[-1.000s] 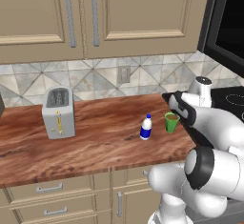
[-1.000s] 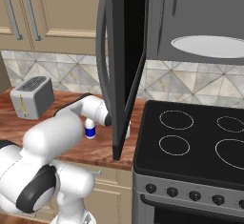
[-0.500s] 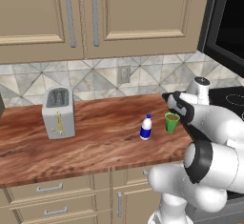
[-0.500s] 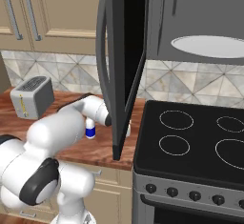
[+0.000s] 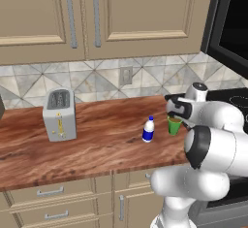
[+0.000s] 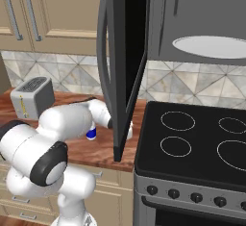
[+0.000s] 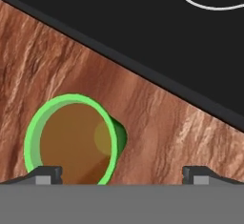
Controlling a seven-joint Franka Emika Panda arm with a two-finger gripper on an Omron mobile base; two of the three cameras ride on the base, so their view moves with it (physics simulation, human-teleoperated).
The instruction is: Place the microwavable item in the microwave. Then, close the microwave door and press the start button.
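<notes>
Right now the tool is hovering with jaws spread wide above the cup, which is standing upright on the wooden counter just beside the stove. Being small, light, open-topped and filled, the cup is probably calling for a level grip across its tapered sides. Overhead, the microwave door is hanging open.
</notes>
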